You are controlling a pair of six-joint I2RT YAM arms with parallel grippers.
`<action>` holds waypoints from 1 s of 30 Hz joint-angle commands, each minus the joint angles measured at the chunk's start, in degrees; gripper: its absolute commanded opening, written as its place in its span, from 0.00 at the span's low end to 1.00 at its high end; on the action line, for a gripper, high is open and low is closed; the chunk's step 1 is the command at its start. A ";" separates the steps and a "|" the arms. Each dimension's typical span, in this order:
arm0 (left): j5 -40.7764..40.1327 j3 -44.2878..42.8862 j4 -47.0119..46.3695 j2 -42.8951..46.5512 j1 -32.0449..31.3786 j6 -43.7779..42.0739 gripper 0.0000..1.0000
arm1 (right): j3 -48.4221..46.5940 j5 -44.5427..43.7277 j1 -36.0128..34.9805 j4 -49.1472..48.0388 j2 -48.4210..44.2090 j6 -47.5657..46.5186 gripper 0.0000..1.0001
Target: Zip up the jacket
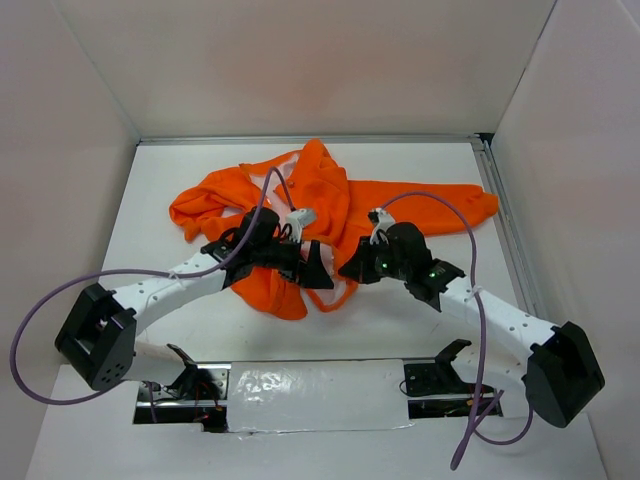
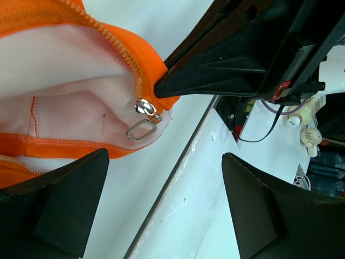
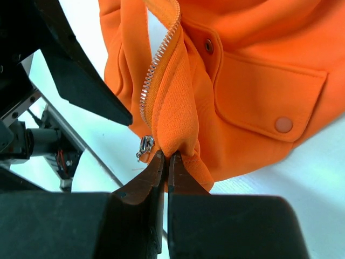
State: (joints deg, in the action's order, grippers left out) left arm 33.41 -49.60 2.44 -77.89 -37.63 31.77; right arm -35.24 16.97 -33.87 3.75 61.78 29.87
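Note:
The orange jacket (image 1: 325,195) lies crumpled in the middle of the table, unzipped. My right gripper (image 3: 168,156) is shut on the jacket's (image 3: 253,65) bottom hem fold, right beside the silver zipper slider (image 3: 144,147) at the foot of the zipper teeth (image 3: 156,67). In the left wrist view the slider (image 2: 146,108) and its ring pull tab (image 2: 141,130) hang at the edge of the pale lining (image 2: 64,81). My left gripper (image 2: 164,156) stands open just below the pull tab, touching nothing. From above, the left gripper (image 1: 318,268) and the right gripper (image 1: 348,270) nearly meet.
White walls (image 1: 90,90) close in the table on three sides. A taped strip (image 1: 300,385) and a slot run along the near edge between the arm bases. Purple cables (image 1: 470,260) loop over both arms. A flapped pocket (image 3: 269,97) with a snap lies right of the zipper.

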 commanded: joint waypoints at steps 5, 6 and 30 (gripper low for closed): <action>4.12 0.47 -7.79 -1.12 -0.08 0.84 0.92 | 1.76 4.29 0.38 -5.05 -2.45 -0.33 0.00; 4.12 0.21 -8.23 -2.00 -0.17 0.84 0.92 | 1.93 4.56 0.29 -5.24 -2.63 -0.34 0.00; 7.99 -3.31 -12.37 -7.37 -0.08 1.45 0.00 | 2.99 10.79 0.38 -7.44 -3.68 -0.15 0.18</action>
State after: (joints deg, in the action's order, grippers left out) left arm 39.70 -51.27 -5.65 -85.43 -37.58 32.42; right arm -32.25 23.44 -33.58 1.17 59.66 30.46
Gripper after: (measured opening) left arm 0.199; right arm 0.166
